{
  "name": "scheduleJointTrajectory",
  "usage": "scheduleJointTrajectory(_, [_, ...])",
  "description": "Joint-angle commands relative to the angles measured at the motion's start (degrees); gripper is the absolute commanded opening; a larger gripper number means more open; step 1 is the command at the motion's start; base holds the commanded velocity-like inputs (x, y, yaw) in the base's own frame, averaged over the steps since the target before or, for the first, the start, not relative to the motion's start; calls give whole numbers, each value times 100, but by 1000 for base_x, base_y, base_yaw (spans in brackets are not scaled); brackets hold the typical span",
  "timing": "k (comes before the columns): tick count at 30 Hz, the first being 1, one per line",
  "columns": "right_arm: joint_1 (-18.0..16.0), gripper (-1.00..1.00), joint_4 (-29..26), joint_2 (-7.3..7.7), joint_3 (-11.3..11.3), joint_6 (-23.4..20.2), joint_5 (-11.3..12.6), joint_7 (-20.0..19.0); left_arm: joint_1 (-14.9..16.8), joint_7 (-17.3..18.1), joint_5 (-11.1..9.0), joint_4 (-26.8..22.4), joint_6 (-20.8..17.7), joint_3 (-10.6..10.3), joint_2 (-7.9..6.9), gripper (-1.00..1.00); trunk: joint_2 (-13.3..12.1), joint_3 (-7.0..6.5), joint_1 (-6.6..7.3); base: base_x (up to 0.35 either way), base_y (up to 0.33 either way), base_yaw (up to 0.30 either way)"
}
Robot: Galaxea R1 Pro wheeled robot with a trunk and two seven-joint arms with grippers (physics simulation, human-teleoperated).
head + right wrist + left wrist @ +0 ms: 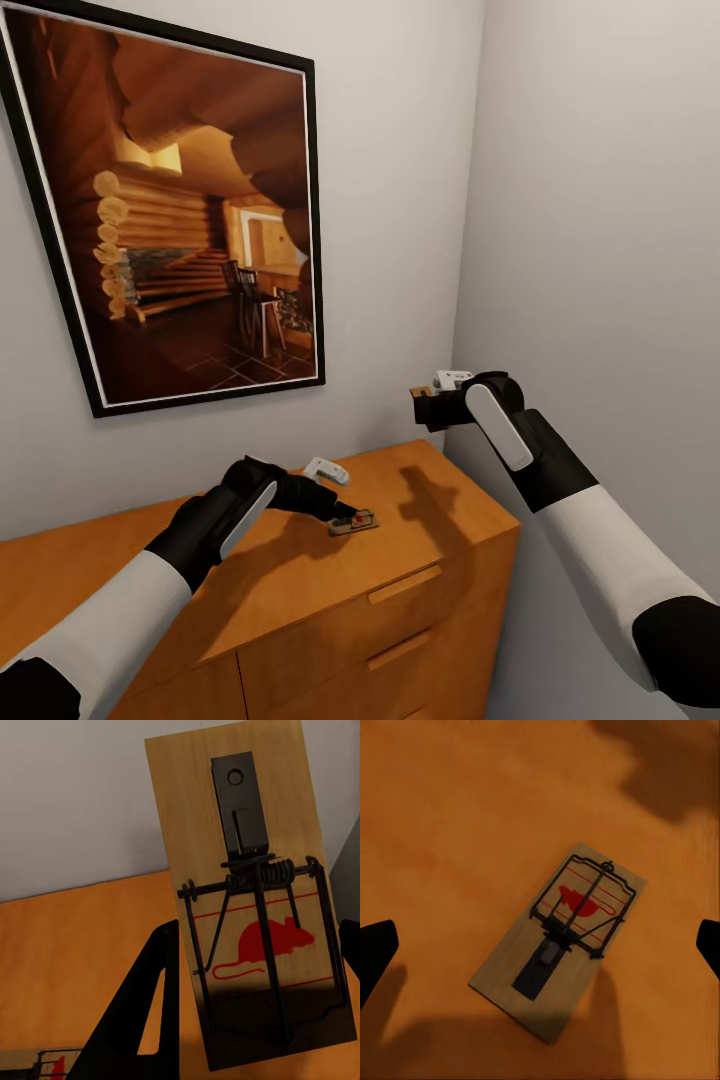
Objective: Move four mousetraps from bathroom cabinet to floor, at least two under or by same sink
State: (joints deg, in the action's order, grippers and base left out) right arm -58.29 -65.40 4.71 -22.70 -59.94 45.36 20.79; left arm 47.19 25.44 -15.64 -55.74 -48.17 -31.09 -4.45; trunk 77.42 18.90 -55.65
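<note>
Head view overlooks the cabinet [300, 570]; the left wrist view faces it closely, the right one a mousetrap held in the right gripper.

**Cabinet corner: access check**

Cabinet [300, 570] top is bare around the lone mousetrap [354, 522]; approach from above is open. Rear wall with framed picture [170, 215] closes the back. Side wall [600, 250] hems the right gripper [428, 405], raised above the cabinet's right end.

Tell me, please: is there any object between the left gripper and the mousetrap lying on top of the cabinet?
Nothing visible does. The left gripper hangs open just above the mousetrap, which lies flat and alone on the cabinet top. In the left wrist view, bare wood shows around the trap between the two fingertips.
</note>
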Motion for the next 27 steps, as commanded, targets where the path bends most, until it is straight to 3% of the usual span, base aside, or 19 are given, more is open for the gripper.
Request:
scheduleJointTrajectory(1, [-7, -100, -3, 6, -15, -6, 70, 48, 6, 14, -8, -48, -23, -11, -12, 100, 5, 8, 0, 0, 0, 0])
scheduleJointTrajectory(12, [-7, -100, 0, 6, -13, -6, 70, 48, 5, 34, -10, -150, -26, -11, -110, 100, 5, 8, 0, 0, 0, 0])
scheduleJointTrajectory(27, [-7, -100, 1, 4, -15, -6, 70, 48, 47, 33, 39, 50, -27, -16, -86, 100, 5, 8, 0, 0, 0, 0])
